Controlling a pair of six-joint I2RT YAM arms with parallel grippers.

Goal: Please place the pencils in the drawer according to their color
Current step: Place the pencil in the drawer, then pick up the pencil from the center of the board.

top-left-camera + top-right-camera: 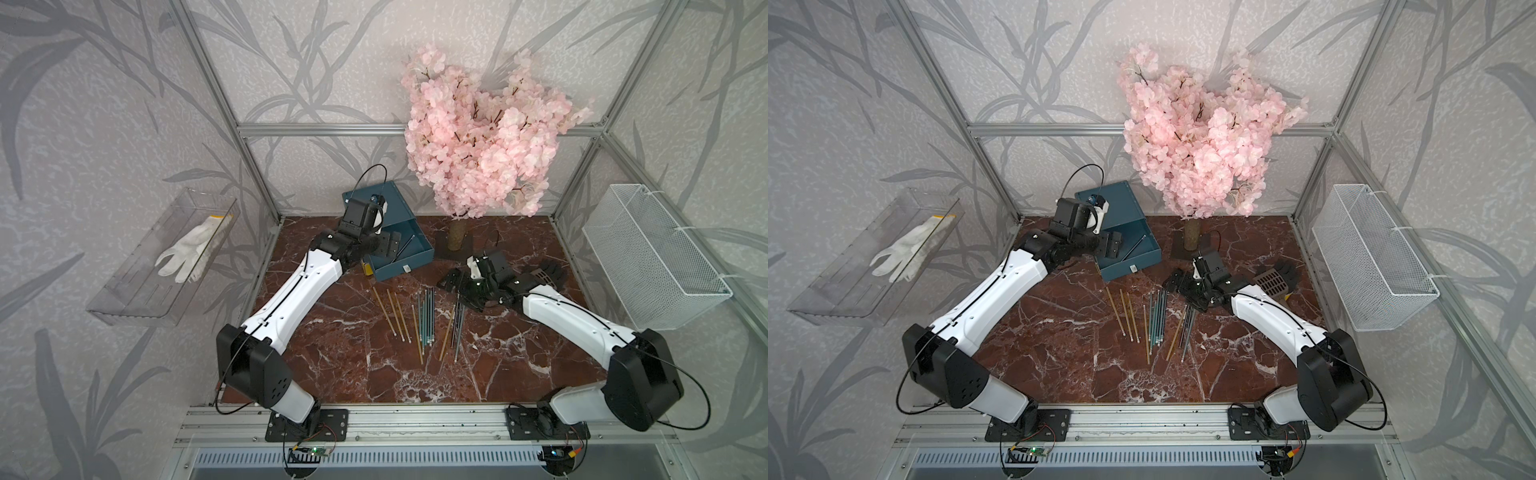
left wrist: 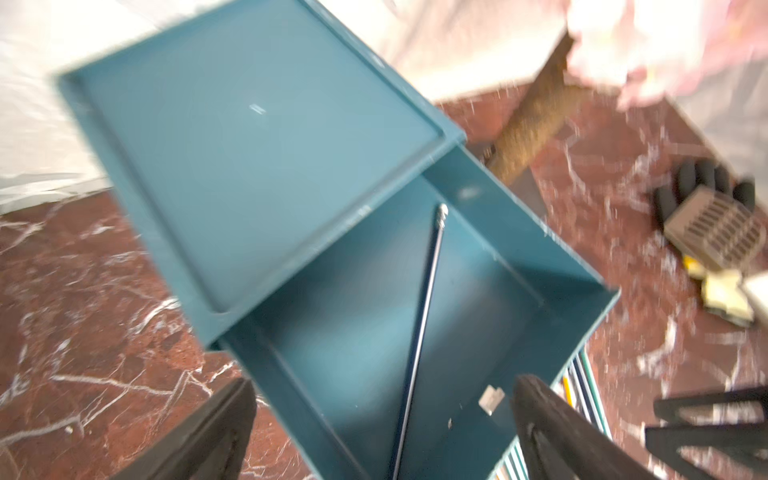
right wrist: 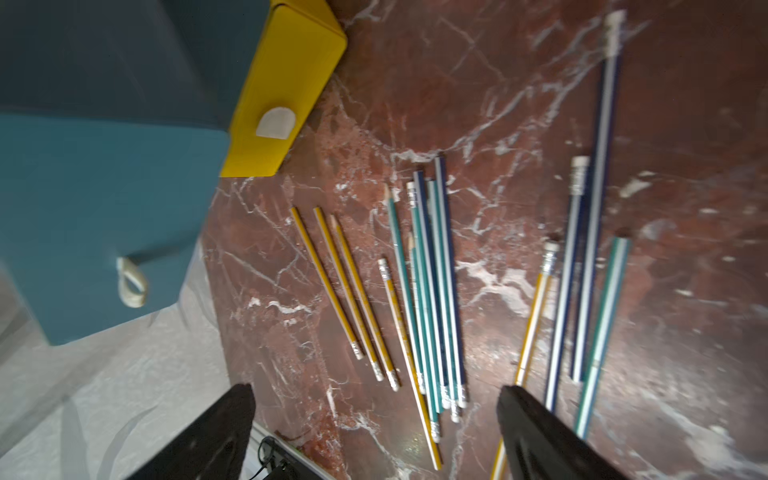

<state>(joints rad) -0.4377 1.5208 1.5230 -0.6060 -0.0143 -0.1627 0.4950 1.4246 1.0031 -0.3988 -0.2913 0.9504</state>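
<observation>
The red-brown marble table [image 1: 353, 374] was overlooked from above in both top views; the teal drawer chest [image 2: 257, 166] was shared by close wrist views.

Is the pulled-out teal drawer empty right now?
No, one dark pencil lies diagonally on the floor of the drawer in the left wrist view.

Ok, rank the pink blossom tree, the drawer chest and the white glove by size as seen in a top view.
1. pink blossom tree
2. drawer chest
3. white glove

Glossy marble-look table [image 1: 353, 374], matt drawer [image 1: 399, 201]
</observation>
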